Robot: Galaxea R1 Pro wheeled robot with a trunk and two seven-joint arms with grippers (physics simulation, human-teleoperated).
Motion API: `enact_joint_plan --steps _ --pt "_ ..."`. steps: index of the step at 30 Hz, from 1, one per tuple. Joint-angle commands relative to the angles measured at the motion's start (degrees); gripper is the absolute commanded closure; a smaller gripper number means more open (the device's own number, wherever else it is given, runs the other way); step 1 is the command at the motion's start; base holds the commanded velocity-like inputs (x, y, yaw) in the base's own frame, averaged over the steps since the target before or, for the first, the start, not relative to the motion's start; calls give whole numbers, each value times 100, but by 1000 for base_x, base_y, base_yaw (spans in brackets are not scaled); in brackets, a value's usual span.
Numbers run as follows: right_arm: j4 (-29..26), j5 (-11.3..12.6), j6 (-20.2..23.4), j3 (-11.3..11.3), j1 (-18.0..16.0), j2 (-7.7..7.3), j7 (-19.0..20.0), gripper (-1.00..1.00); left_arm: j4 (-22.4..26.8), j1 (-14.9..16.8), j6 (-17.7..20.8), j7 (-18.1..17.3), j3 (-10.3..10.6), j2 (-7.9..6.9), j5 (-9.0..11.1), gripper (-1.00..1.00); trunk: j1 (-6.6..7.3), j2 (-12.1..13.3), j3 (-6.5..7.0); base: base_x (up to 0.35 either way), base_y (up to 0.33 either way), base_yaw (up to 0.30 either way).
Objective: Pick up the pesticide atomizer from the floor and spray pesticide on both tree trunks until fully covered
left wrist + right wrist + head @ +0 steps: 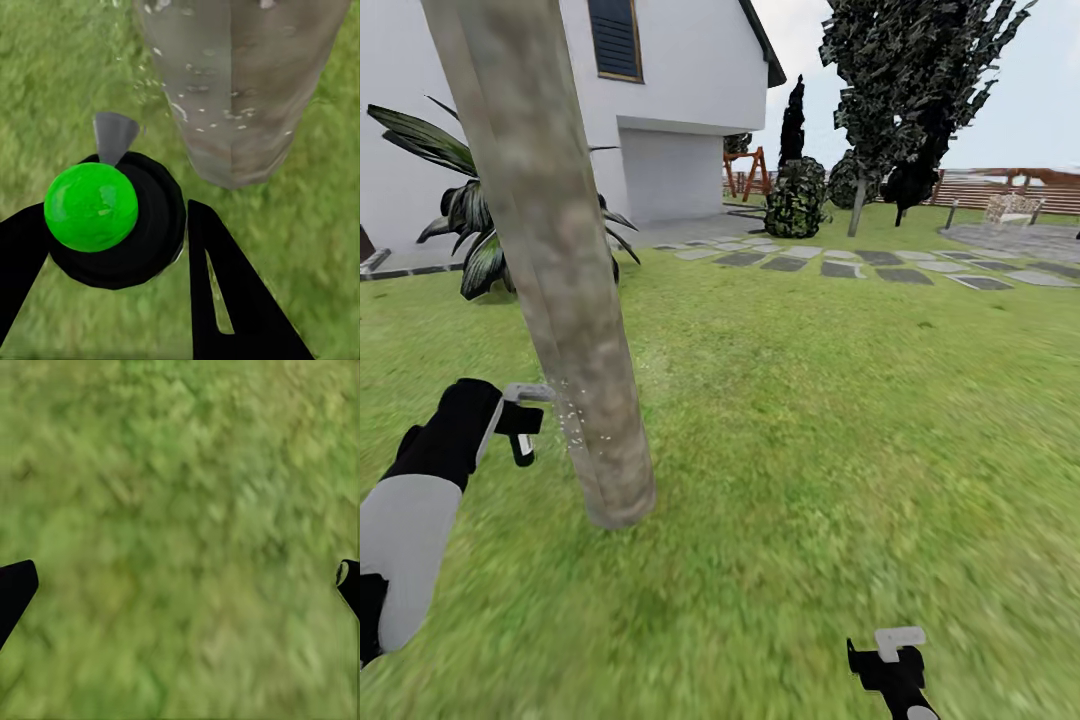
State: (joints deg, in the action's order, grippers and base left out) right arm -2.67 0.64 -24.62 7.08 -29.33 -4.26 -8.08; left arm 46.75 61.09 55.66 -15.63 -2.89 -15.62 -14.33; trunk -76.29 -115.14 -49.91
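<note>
Left wrist view: left pincer (pixel 112 247) clamped on pesticide atomizer (pixel 112 217) at lower left, tree trunk (pixel 240 82) close at upper right, droplet-speckled.

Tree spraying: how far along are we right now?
Done: the atomizer is off the floor, clamped in the left gripper. In hand: white droplets speckle the near tree trunk low down beside the nozzle, so spraying is underway there. Left: higher up, this trunk looks bare. The right gripper hangs open over grass.
</note>
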Motion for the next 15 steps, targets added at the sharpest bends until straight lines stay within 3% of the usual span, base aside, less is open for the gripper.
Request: enact_joint_plan --steps 1,15 --pt "1 6 -7 48 -3 -1 -33 -100 8 6 22 -55 -12 9 -93 100 -1 -2 -5 119 -240 29" --pt "4 6 -7 48 -3 -5 -36 -100 9 17 23 -54 -9 16 -149 100 -1 -2 -5 13 -271 2"
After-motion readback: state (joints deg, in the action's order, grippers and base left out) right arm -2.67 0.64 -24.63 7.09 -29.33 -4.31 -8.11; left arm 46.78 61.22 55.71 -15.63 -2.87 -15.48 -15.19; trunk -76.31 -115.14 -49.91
